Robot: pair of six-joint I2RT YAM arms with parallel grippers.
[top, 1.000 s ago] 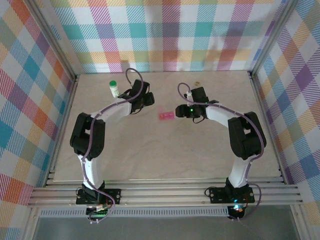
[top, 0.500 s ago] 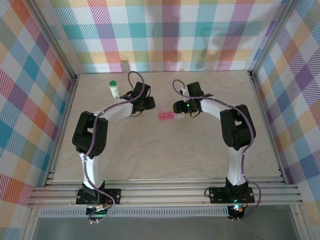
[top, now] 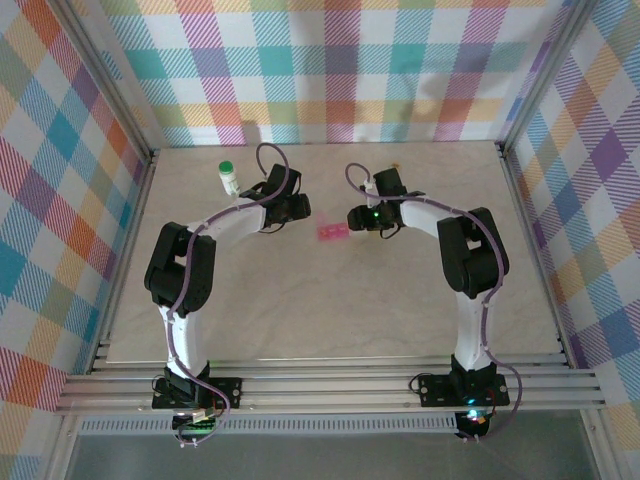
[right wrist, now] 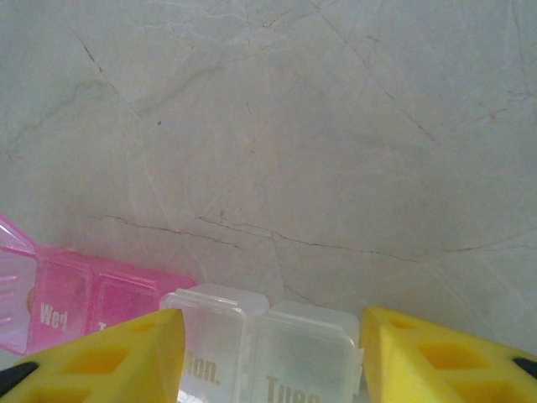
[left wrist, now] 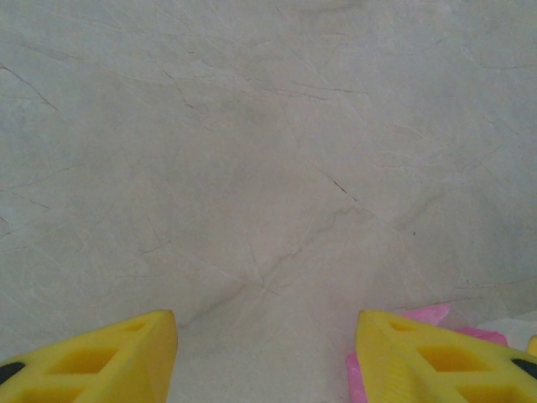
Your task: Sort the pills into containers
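A slim pink pill box (top: 332, 232) lies mid-table between my two grippers. In the right wrist view its pink compartments (right wrist: 101, 294) continue into clear lids marked "Mon." and "Tue" (right wrist: 268, 353). My right gripper (right wrist: 271, 336) (top: 356, 217) is open, a yellow finger on each side of those clear lids. My left gripper (left wrist: 265, 336) (top: 300, 209) is open over bare table, with the box's pink edge (left wrist: 436, 317) beside its right finger. A white bottle with a green cap (top: 228, 177) stands at the back left. A small tan pill lies at the back, behind my right gripper.
The pale marbled table (top: 330, 300) is walled by plaid panels on three sides. Both arms reach toward the middle from the near edge, elbows (top: 175, 270) (top: 475, 265) bent outward.
My right gripper has moved left onto the pill box's end and its jaws have narrowed a little. The left gripper moved down slightly.
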